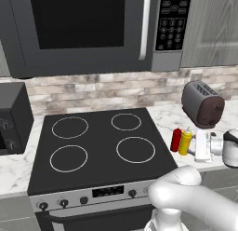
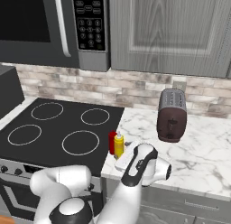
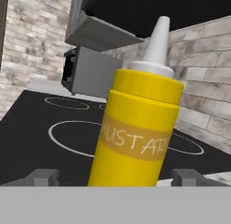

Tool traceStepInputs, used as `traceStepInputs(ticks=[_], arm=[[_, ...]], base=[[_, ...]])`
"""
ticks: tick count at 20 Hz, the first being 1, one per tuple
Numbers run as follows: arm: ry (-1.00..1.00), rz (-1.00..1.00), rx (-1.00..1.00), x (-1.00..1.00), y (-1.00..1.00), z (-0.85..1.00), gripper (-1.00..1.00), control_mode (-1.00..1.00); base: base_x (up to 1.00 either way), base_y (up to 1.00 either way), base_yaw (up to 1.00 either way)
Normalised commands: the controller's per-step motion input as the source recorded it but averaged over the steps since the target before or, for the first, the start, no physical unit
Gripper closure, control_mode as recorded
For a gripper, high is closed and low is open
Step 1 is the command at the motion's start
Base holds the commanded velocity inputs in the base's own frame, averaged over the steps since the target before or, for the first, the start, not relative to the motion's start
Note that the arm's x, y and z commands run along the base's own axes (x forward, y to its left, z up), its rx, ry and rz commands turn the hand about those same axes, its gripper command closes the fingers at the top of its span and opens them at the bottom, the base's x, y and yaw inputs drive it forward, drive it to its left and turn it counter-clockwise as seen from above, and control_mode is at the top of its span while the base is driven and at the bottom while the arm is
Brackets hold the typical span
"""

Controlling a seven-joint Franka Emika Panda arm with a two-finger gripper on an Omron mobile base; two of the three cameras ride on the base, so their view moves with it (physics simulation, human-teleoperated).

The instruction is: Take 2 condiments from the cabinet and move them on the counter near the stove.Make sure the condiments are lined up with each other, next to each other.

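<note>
The yellow bottle (image 3: 135, 133), labelled mustard and topped by a white nozzle, stands upright on the white marble counter (image 2: 203, 155) just right of the stove (image 1: 97, 141). Close beside the yellow bottle (image 1: 185, 141) (image 2: 118, 145), on the stove side, stands the red bottle (image 1: 176, 139) (image 2: 112, 142). My gripper (image 3: 116, 177) (image 2: 124, 156) (image 1: 197, 145) is open, level with the yellow bottle's lower body. Its fingertips (image 3: 43, 175) flank the bottle with a gap on each side. The grey wood-grain wall cabinet (image 2: 171, 29) hangs above, its door shut.
A dark red and grey toaster (image 1: 203, 103) (image 2: 171, 114) sits at the back of the counter behind the bottles. The black microwave (image 1: 79, 25) hangs over the stove. A black appliance (image 1: 14, 116) stands left of the cooktop. The counter's front edge runs just below my hand.
</note>
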Motion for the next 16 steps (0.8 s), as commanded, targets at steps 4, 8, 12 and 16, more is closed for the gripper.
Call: traceStepInputs(ticks=[4,8,12,16], arm=[[-0.05,0.00,0.06,-0.19,-0.29,0.08,-1.00,-1.00],[-0.06,0.00,0.11,-0.12,-0.36,0.19,-1.00,-1.00],[-0.02,0.00,0.11,-0.23,-0.36,0.39,-1.00,-1.00],[0.18,0.00,0.02,-0.27,-0.13,0.69,-1.00,-1.00]], base=[[0.00,0.00,0.00],[0.00,0.00,0.00],[0.00,0.00,0.00],[0.00,0.00,0.00]])
